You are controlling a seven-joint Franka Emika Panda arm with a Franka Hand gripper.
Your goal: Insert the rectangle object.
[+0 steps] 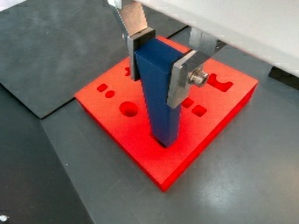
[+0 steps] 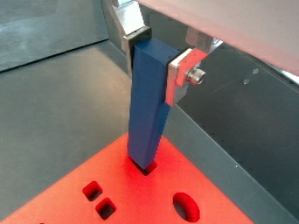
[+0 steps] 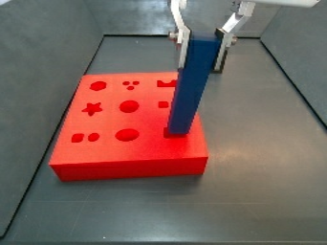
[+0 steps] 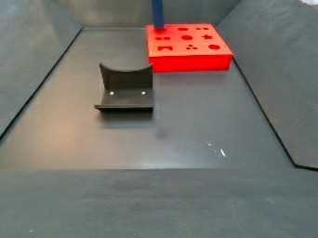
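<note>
My gripper (image 1: pixel 162 57) is shut on the upper end of the rectangle object (image 1: pixel 162 96), a long blue bar held upright. The silver fingers (image 1: pixel 181 79) clamp it from both sides. The bar's lower end is at a slot in the red board (image 1: pixel 198 127) near one edge, next to the round and square holes. In a wrist view the bar (image 2: pixel 149 105) seems to sit in a slot in the board (image 2: pixel 140 197); the depth is not clear. In a side view the gripper (image 3: pixel 202 38), bar (image 3: pixel 189 91) and board (image 3: pixel 109 148) show together. In the other side view only a sliver of bar (image 4: pixel 158 11) shows above the board (image 4: pixel 192 61).
The dark fixture (image 4: pixel 125 88) stands on the grey floor in front of the board, to its left. Sloping grey walls (image 3: pixel 38 105) enclose the floor on both sides and at the back. A sloping grey wall rises beside the board.
</note>
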